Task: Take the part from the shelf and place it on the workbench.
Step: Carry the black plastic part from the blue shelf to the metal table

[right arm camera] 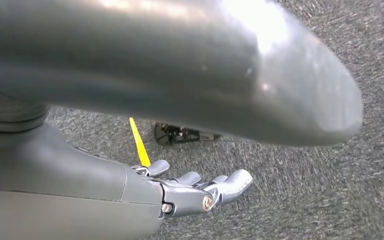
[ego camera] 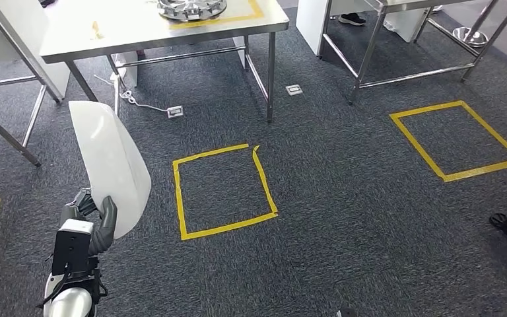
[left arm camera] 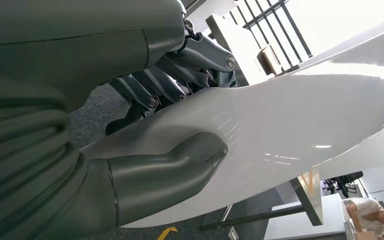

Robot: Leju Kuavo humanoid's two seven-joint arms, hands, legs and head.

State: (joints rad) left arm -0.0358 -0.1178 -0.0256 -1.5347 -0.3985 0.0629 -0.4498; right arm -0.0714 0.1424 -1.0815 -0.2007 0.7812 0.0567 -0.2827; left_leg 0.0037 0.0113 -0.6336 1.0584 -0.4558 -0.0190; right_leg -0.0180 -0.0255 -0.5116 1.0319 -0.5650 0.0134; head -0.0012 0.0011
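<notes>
One white part [ego camera: 109, 165] gripped upright by left hand [ego camera: 96, 218] fingers; right hand [right arm camera: 200, 192] fingers spread, holding nothing.

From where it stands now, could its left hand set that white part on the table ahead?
Probably not yet: the left hand holds the white part, but carpet separates it from the table.

I see open carpet [ego camera: 343, 218] ahead; the far desk [ego camera: 138, 26] carries a wheel rim [ego camera: 191, 8] at its right end, leaving its left half free.
</notes>
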